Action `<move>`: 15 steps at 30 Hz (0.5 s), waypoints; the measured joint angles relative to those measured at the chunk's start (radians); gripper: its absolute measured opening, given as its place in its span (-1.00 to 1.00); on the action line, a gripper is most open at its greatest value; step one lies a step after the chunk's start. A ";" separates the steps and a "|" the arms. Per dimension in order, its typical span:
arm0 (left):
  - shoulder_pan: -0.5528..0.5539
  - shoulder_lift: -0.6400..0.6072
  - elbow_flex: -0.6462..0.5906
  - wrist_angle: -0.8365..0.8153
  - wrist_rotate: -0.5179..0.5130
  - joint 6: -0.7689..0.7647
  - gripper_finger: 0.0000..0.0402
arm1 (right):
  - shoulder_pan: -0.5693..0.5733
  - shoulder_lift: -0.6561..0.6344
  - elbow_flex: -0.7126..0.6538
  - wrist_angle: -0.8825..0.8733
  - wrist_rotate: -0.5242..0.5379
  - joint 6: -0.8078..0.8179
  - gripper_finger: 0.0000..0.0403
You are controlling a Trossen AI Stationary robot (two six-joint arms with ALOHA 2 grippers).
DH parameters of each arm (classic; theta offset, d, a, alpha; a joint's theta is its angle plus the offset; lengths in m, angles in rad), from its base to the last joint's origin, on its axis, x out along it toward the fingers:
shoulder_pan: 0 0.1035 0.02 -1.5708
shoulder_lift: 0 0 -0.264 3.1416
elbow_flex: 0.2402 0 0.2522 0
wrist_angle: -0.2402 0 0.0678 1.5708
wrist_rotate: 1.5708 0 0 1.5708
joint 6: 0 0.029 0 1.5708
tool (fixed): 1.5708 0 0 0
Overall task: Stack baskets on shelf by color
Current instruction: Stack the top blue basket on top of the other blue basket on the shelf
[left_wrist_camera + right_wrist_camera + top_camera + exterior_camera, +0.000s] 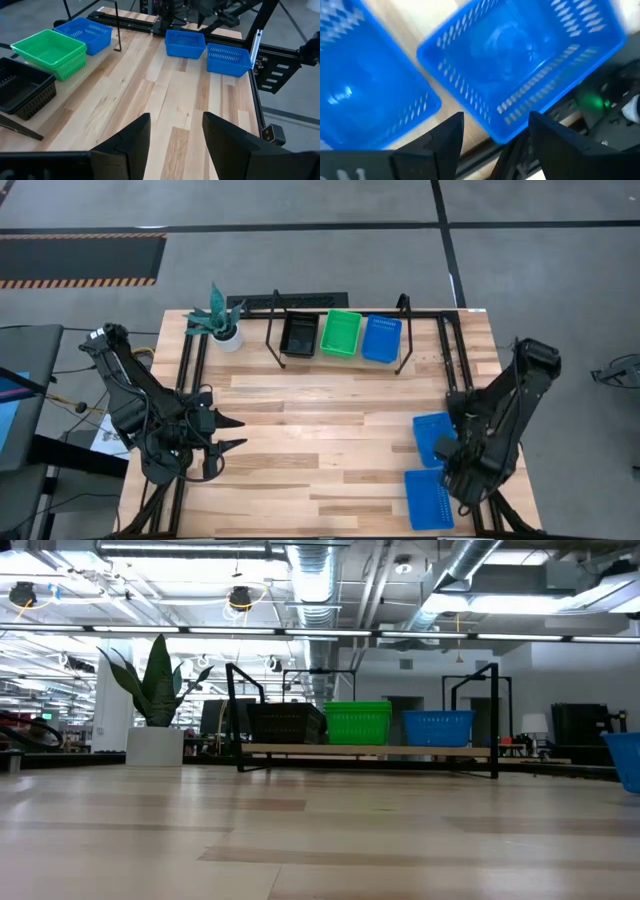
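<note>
From the high view, the shelf (340, 350) is seen carrying a black basket (299, 335), a green basket (341, 333) and a blue basket (381, 338); two loose blue baskets (432, 435) lie on the table (320, 440) by the right end effector (452, 472).

In the low view, the shelf's three baskets stand side by side (no arm shows).

In the left wrist view, the left end effector (172, 137) is spread and empty.

In the right wrist view, spread fingers (447, 135) hover over a loose blue basket (520, 65). Picking up appears to be in hand; a rim pinch is called for.
</note>
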 joint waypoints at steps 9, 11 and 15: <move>0.000 0.000 0.000 0.000 -0.001 0.000 -0.16 | 0.055 0.118 0.000 0.063 -0.065 -0.037 0.22; 0.000 0.000 0.000 0.000 -0.001 0.000 -0.16 | 0.053 0.132 0.000 0.052 -0.064 -0.064 0.22; 0.000 0.000 0.000 0.000 -0.001 0.000 -0.16 | 0.041 0.160 0.000 0.034 -0.052 -0.123 0.22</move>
